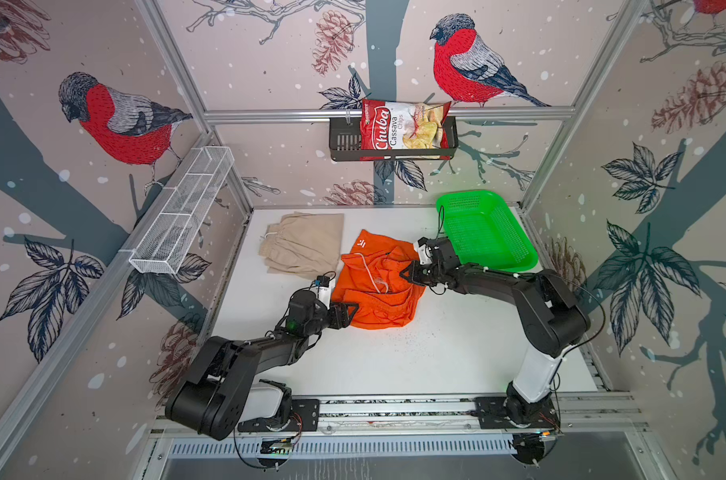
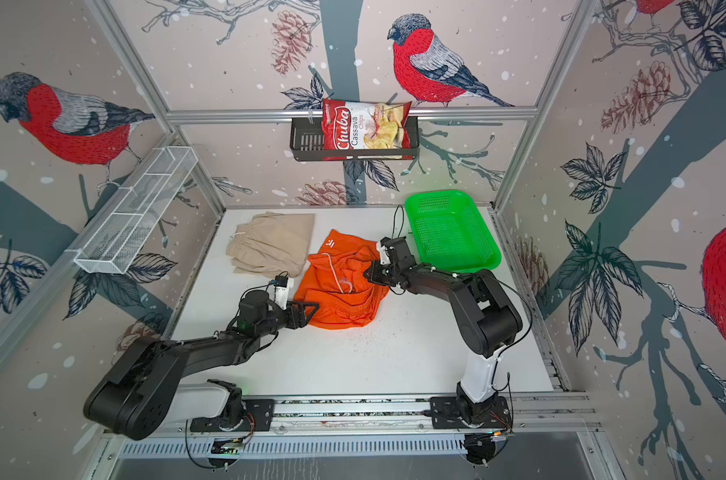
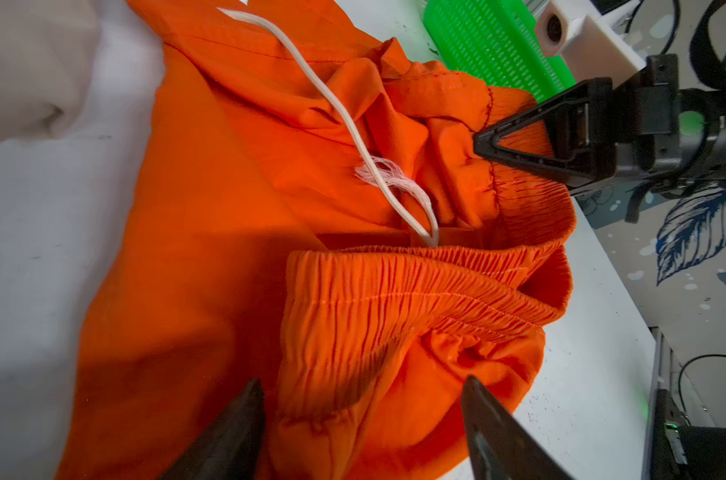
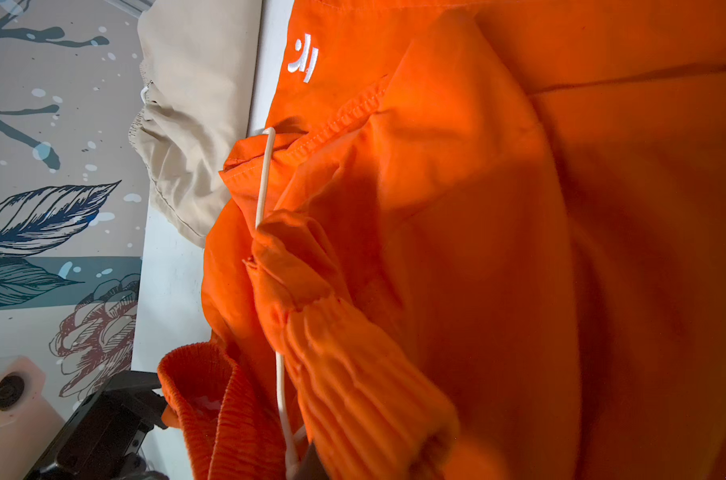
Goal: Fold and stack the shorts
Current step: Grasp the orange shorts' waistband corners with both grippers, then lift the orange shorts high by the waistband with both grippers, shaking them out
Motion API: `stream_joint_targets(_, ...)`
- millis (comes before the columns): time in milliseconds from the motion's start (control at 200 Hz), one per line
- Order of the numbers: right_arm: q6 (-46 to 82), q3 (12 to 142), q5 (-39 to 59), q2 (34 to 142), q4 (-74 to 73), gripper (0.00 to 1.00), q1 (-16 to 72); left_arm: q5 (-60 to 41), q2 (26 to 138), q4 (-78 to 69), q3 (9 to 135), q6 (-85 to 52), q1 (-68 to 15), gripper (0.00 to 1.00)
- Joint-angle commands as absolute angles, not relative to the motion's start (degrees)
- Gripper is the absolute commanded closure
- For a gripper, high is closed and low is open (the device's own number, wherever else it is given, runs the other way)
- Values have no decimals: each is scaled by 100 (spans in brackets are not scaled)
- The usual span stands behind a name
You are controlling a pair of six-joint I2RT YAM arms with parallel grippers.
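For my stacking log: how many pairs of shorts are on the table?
2. The beige shorts lie folded at the back left; the orange shorts lie crumpled mid-table. Another could hide beneath.

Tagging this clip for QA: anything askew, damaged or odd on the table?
Yes. The orange shorts lie crumpled mid-table, waistband bunched and twisted rather than flat. Their white drawstring hangs loose across the cloth and is frayed at one end. Dark specks dot the table just in front of them. The beige shorts look neatly folded.

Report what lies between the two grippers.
The crumpled orange shorts with their white drawstring fill the stretch from left gripper to right gripper, seen in both top views.
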State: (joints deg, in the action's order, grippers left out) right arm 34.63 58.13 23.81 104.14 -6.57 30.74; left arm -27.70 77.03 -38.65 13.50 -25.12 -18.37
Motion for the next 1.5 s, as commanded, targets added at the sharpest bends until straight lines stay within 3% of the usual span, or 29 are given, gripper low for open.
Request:
stream_joint_targets(0, 3489, 5809, 2496, 10360, -817, 86, 3055, -3189, 7813, -4593, 1389, -2562, -1841, 40)
stream_joint_targets(125, 3626, 5752, 2479, 10166, -967, 87, 2972, -3260, 7649, -4569, 1423, -2534, -1846, 64)
stream_joint_targets(395, 3649, 5848, 2212, 9040, -750, 91, 2796, -2955, 6050, -2777, 2148, -2042, -1890, 100)
stream_joint_targets(635, 3598, 6087, 1881, 7446, -431, 96, 2543, -2564, 4619, -1174, 3384, -1097, -1911, 100)
stream_joint_targets(916, 3406, 7175, 1587, 6170, -97, 99, 2621, -2370, 4803, 385, 5683, 149, -1909, 100)
stream_joint_targets(1226, 3560, 7838, 964, 5572, 407, 100, 3450, -2325, 4913, 789, 7085, 617, -1909, 100)
stream_joint_targets(1496, 3500, 7877, 383, 5383, 794, 100, 3911, -2244, 4741, 883, 7264, 598, -1908, 100)
